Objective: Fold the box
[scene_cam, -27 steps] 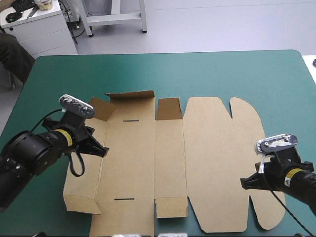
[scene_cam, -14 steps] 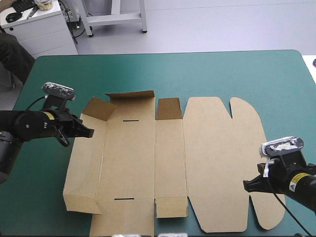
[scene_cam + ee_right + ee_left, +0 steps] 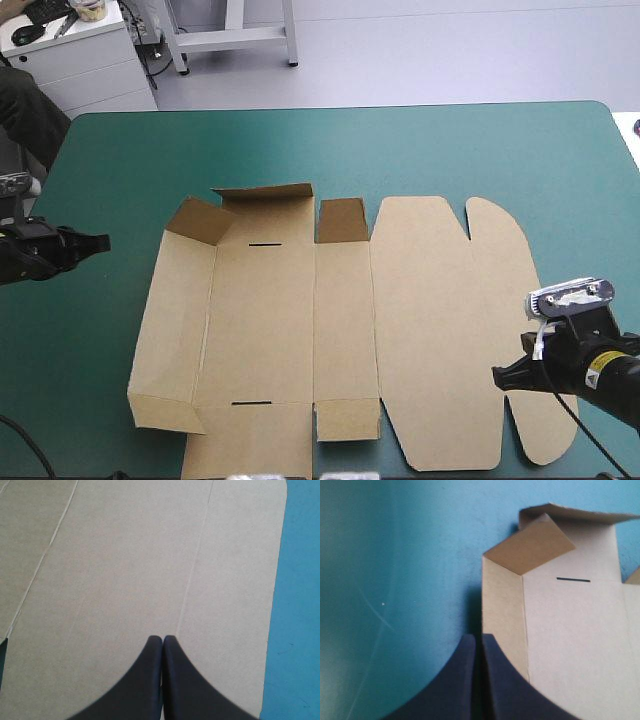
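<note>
The brown box (image 3: 340,330) lies as a cut sheet in the middle of the teal-green table, its lid flat to the right. Its left wall leans up a little, and the far-left corner flap (image 3: 200,222) and far wall (image 3: 265,195) stand raised. My left gripper (image 3: 98,241) is shut and empty near the table's left edge, well clear of the box. In the left wrist view, the left gripper (image 3: 481,639) points at the box's left wall (image 3: 502,615) ahead. My right gripper (image 3: 498,373) is shut over the lid's near right part, and the right wrist view shows the right gripper (image 3: 163,640) above bare board (image 3: 125,555).
Bare teal-green cover (image 3: 450,150) runs between the box and the table's far edge, and a strip (image 3: 90,330) lies left of the box. Two small slots (image 3: 264,243) are cut in the box's base panel. The cover (image 3: 300,605) also shows beside the lid's edge.
My left gripper has drawn back leftward from the box's left wall to the table's left edge. The right gripper shifted slightly toward the near right, then held still. The box has not moved.
</note>
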You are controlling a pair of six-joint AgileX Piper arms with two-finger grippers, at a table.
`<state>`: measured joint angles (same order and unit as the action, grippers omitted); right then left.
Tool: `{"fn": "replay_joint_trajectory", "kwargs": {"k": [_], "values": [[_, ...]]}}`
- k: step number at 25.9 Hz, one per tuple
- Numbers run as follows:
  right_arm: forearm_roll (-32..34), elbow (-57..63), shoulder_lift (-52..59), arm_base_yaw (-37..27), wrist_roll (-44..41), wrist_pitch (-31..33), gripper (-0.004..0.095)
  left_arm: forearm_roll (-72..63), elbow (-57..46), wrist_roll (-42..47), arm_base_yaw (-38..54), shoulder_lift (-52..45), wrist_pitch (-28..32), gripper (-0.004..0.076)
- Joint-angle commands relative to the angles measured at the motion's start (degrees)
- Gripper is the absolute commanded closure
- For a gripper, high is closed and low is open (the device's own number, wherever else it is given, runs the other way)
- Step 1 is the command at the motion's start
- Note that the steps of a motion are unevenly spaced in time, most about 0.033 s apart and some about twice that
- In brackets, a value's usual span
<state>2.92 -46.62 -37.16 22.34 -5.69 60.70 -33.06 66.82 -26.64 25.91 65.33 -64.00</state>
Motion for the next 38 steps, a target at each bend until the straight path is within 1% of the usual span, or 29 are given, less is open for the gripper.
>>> {"fn": "replay_joint_trajectory", "kwargs": {"k": [1, 6, 8, 10, 13, 15, 17, 19, 20, 24, 26, 29, 32, 38], "values": [[0.35, -1.32, -0.17, -0.32, 0.36, -1.99, 0.0923, -2.32, 1.93, 2.41, 3.55, -0.91, 2.91, 0.0709], [0.35, -1.32, -0.17, -0.32, 0.36, -0.99, 0.0923, -0.15, 1.93, 3.86, 4.34, -0.91, 2.39, 0.0705], [0.35, -1.32, -0.17, -0.32, 0.36, -0.50, 0.0923, -0.15, 1.93, 3.86, 4.34, -0.91, 0.65, 0.0668], [0.35, -1.32, -0.17, -0.32, 0.36, -0.49, 0.0923, -0.15, 1.93, 3.86, 4.34, -0.79, -1.47, 0.0587], [0.35, -1.32, -0.17, -0.32, 0.92, -0.77, 0.0923, -0.15, 1.93, 3.27, 4.34, -0.40, -3.95, 0.0429], [0.35, -1.32, -0.17, -0.32, 1.02, -0.86, 0.0923, -0.15, 1.93, 2.46, 4.34, 0.06, -4.77, 0.0309], [0.35, -1.32, -0.17, -0.32, 1.19, -0.74, 0.0923, -0.15, 1.93, 2.06, 4.34, 1.05, -4.88, 0.0220], [0.35, -1.32, -0.17, -0.32, 2.03, -0.48, 0.0923, -0.15, 1.84, 1.80, 4.34, 2.19, -5.39, 0.0164], [0.35, -1.32, -0.17, -0.32, 2.97, -0.48, 0.0923, -0.15, 1.84, 1.79, 4.34, 3.11, -6.31, 0.0153], [0.35, -1.32, -0.17, -0.32, 4.67, -0.72, 0.0923, -0.14, 1.67, 1.54, 4.34, 6.23, -9.69, 0.0153], [0.35, -1.32, -0.17, -0.32, 5.69, -0.95, 0.0923, -0.79, -0.20, 1.31, 4.34, 7.65, -9.59, 0.0153], [0.35, -1.32, -0.17, -0.32, 5.69, -1.76, 0.0923, -2.74, -7.14, -0.03, 4.34, 8.39, -9.59, 0.0153], [0.35, -1.32, -0.17, -0.32, 5.69, -3.47, 0.0923, -7.70, -12.90, -3.82, 4.34, 8.39, -9.40, 0.0153], [0.35, -1.32, -0.21, -0.32, 5.69, -3.50, 0.0923, -8.31, -18.63, -5.49, 2.35, 8.39, -7.20, 0.0153]]}}
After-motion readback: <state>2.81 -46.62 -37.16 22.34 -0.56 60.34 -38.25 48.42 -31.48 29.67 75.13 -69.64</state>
